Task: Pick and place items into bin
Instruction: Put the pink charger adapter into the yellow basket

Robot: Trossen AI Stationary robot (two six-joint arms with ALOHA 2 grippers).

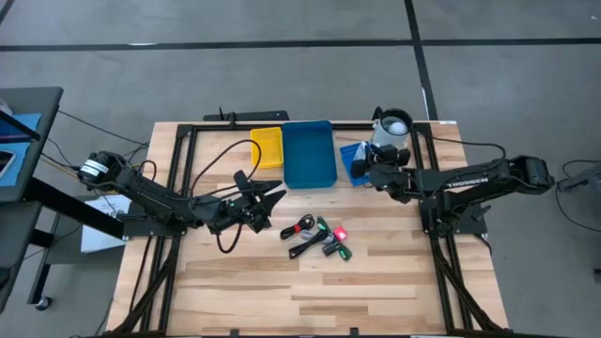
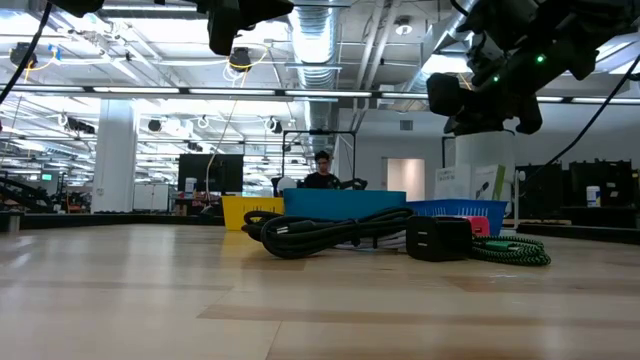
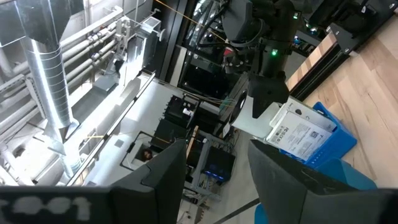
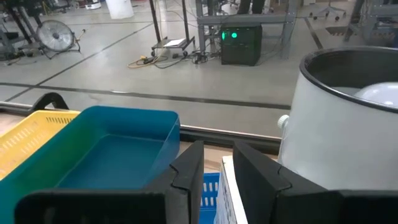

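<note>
**Little binned so far; most items wait on the table**

The left gripper has its jaws released. In its wrist view the two dark fingers stand well apart, with only the room between them. It hangs at about 7 o'clock from the blue bin and at 10 o'clock from the loose items.

The right gripper sits at 3 o'clock from the blue bin, over the small blue basket. Whether it is gripping anything cannot be told. A white card package stands in that basket right under it, touching or nearly touching the gripper, and neither wrist view settles which. The white cup stands at 1 o'clock from this gripper, just beside the basket.

The coiled black and green cables and a small black charger block with a pink-red piece lie in a loose cluster on the bare table, at 6 o'clock from the blue bin and well apart from it. Neither gripper touches them.

As far as its inside shows, the blue bin is empty, both from above and in the right wrist view. The yellow bin, touching its 9 o'clock side, also looks empty. If the blue bin is the target, I judge the task barely begun, with every cable and the charger block left to move and the card package not yet across. If the small basket counts as the bin, the package is done and the cables and charger block remain.
</note>
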